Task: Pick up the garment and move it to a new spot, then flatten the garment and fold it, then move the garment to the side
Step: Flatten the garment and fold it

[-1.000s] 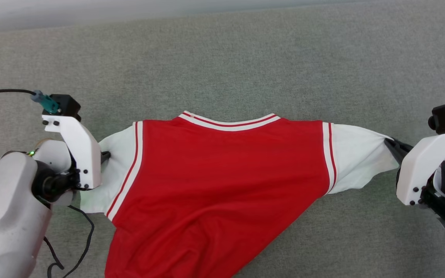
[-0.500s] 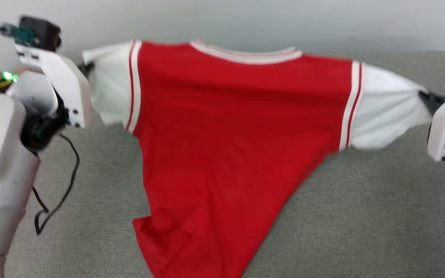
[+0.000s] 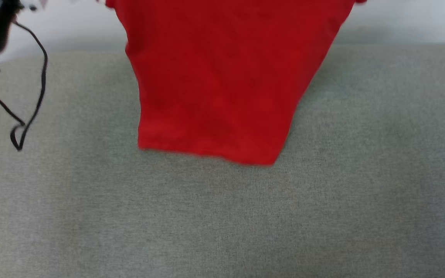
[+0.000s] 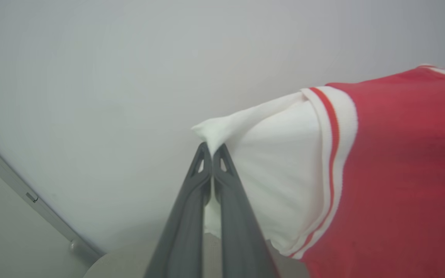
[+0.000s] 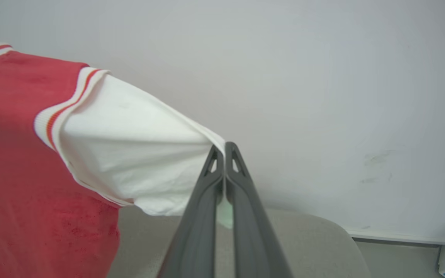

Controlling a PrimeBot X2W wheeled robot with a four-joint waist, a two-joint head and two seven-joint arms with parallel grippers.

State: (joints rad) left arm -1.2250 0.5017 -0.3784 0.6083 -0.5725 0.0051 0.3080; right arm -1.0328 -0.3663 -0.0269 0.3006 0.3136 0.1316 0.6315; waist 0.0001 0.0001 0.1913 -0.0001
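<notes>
Left claw (image 4: 211, 148) and right claw (image 5: 225, 148) each pinch a white sleeve tip, jaws shut tight on the cloth. They have hoisted the shirt (image 3: 214, 85) off the table (image 3: 222, 224), where it lay spread a second ago. It now hangs stretched between them, its hem (image 3: 207, 152) low over the grey top. Whether it hangs clear is hard to tell. The lift looks done; the carry to a new spot comes next.
</notes>
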